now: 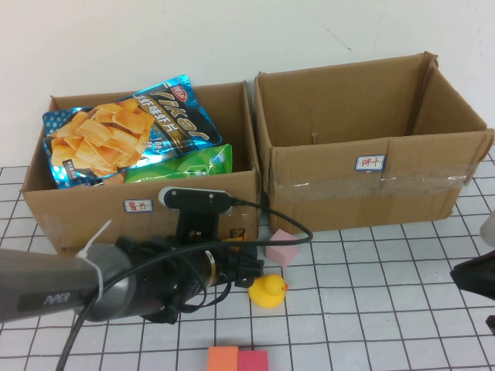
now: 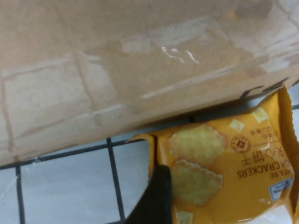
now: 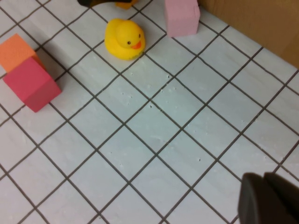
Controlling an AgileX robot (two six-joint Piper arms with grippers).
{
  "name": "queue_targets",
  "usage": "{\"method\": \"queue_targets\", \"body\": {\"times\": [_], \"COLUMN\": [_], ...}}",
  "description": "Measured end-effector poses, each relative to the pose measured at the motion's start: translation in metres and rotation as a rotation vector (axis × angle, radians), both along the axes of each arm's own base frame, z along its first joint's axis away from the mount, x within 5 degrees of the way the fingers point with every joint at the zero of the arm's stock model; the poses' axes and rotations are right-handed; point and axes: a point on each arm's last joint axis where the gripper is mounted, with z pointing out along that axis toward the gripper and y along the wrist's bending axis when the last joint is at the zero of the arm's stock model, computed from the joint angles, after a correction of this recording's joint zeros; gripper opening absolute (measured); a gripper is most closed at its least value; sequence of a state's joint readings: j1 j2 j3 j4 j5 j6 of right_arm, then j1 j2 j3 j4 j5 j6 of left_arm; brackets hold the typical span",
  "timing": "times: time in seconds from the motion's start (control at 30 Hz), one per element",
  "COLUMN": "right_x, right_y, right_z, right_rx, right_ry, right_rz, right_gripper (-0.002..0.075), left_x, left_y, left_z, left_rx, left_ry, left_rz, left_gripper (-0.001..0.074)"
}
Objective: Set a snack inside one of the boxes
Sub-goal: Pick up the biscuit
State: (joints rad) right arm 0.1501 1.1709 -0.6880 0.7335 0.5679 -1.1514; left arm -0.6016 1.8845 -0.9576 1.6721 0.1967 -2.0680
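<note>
Now, step: close on the cracker packet
Left gripper [image 2: 156, 200]: low before the left box [image 1: 139, 205], jaws wide, holding nothing
Cracker packet [image 2: 224, 172]: flat on the table against that box
Right gripper [image 3: 268, 198]: parked right, shut, empty
Tip: pinch the packet's edge squarely, then lift clear of the box wall

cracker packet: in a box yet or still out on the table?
Out. The yellow cracker packet lies on the gridded table against the left box's front wall, by the open left gripper. Right gripper shut, parked right.

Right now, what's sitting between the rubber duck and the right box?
A pink block sits between the duck and the right box, close to the box front. The high view shows it; the right wrist view confirms.
</note>
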Motion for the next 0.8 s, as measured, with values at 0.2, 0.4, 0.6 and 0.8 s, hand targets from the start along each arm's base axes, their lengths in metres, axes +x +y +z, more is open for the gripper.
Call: {"method": "queue_targets", "body": {"times": [0.2, 0.4, 0.6, 0.8], "right_x": [0.0, 0.0, 0.0, 0.0], "right_y": [0.0, 0.0, 0.0, 0.0], "right_z": [0.0, 0.0, 0.0, 0.0], "right_rx": [0.002, 0.004, 0.006, 0.008], "right_ry": [0.002, 0.002, 0.004, 0.004], "right_rz": [0.0, 0.0, 0.0, -0.001], "right_gripper": [-0.0001, -0.0001, -0.0001, -0.0001], "left_x": [0.0, 0.001, 0.001, 0.001], "left_y": [-0.001, -0.001, -0.002, -0.002], "left_z": [-0.002, -0.02, -0.021, -0.021], "left_rx": [0.011, 0.042, 0.043, 0.044], "left_ry": [0.001, 0.037, 0.039, 0.039], "left_rz": [-0.02, -0.026, -0.033, -0.034], "left_gripper": [0.0662, 0.0638, 0.063, 0.0499]}}
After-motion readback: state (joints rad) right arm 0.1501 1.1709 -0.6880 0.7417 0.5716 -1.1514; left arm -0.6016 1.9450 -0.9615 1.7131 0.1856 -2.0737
